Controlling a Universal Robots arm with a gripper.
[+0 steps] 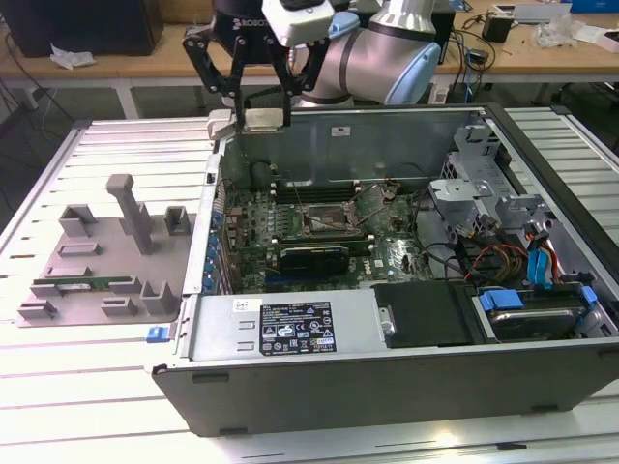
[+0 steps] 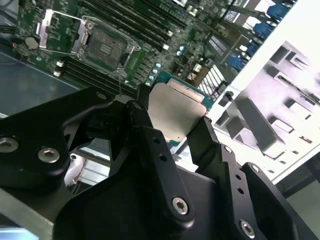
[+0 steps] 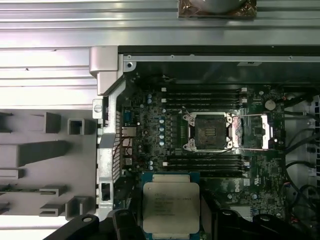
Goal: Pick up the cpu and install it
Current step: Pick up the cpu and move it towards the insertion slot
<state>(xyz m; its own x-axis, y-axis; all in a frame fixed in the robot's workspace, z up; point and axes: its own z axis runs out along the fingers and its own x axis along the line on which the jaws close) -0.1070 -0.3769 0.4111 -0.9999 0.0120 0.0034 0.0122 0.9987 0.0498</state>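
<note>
My gripper [image 1: 259,106] is shut on the cpu [image 1: 263,118], a flat silver-topped square chip, and holds it in the air above the back wall of the open computer case, near the corner on the exterior view's left. Both wrist views show the cpu [image 3: 171,205] [image 2: 172,112] pinched by its edges between the black fingers [image 2: 145,125]. The processor socket [image 1: 329,217] lies open in the middle of the motherboard, its metal retention frame flipped up [image 3: 252,131]. The socket [image 3: 210,131] [image 2: 106,47] is some way below and in front of the chip.
The case's rear wall [image 1: 348,130] is just under the gripper. A black card [image 1: 311,259] stands in the board in front of the socket. A grey parts fixture [image 1: 106,261] holding a green memory stick [image 1: 82,285] lies outside the case. Drive cage and cables [image 1: 522,261] fill the other end.
</note>
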